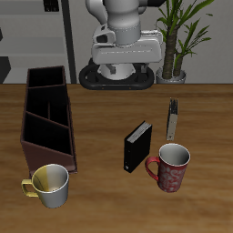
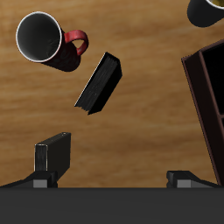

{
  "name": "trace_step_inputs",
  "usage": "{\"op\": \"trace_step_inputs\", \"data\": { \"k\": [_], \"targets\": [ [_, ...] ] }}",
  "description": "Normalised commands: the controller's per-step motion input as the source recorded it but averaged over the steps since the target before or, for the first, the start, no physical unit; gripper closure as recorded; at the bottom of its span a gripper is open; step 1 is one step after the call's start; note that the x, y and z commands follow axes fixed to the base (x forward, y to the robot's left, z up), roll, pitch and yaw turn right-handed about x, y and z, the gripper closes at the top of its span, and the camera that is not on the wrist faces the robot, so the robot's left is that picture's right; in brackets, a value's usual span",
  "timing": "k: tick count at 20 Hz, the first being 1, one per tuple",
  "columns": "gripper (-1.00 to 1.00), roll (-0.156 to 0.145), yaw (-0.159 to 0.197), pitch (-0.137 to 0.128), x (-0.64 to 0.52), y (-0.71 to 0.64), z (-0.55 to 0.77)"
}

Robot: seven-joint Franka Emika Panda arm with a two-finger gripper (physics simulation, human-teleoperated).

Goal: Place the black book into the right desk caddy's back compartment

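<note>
The black book [image 1: 137,146] stands upright near the middle of the table, close beside a red mug [image 1: 170,166]. It also shows in the wrist view [image 2: 99,83], seen from above. The right desk caddy [image 1: 47,118] is a long dark maroon box with black partitioned sections, and one end of it shows in the wrist view [image 2: 206,96]. My gripper [image 2: 112,180] is open and empty. It is held high over the back of the table, well away from the book and the caddy.
A yellow mug [image 1: 50,185] stands at the caddy's front end. A thin grey upright slab [image 1: 172,118] stands behind the red mug; it also shows in the wrist view [image 2: 52,154]. The robot base and a potted plant [image 1: 182,36] are at the back.
</note>
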Motion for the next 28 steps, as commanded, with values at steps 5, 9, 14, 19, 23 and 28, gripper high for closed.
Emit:
{"op": "trace_step_inputs", "data": {
  "k": [5,9,14,19,23,28],
  "targets": [
    [-1.00,-0.011,-0.011,-0.011,0.13,0.07,0.06],
    [-1.00,0.026,0.007,0.014,0.24,0.31,-0.15],
    [-1.00,-0.011,-0.025,-0.040,0.29,0.25,-0.03],
    [-1.00,0.035,-0.039,-0.054,0.22,0.10,-0.12],
    [-1.00,0.012,-0.010,0.004,0.17,-0.02,-0.34],
    [-1.00,-0.005,-0.028,0.026,0.14,-0.09,-0.30]
  ]
}}
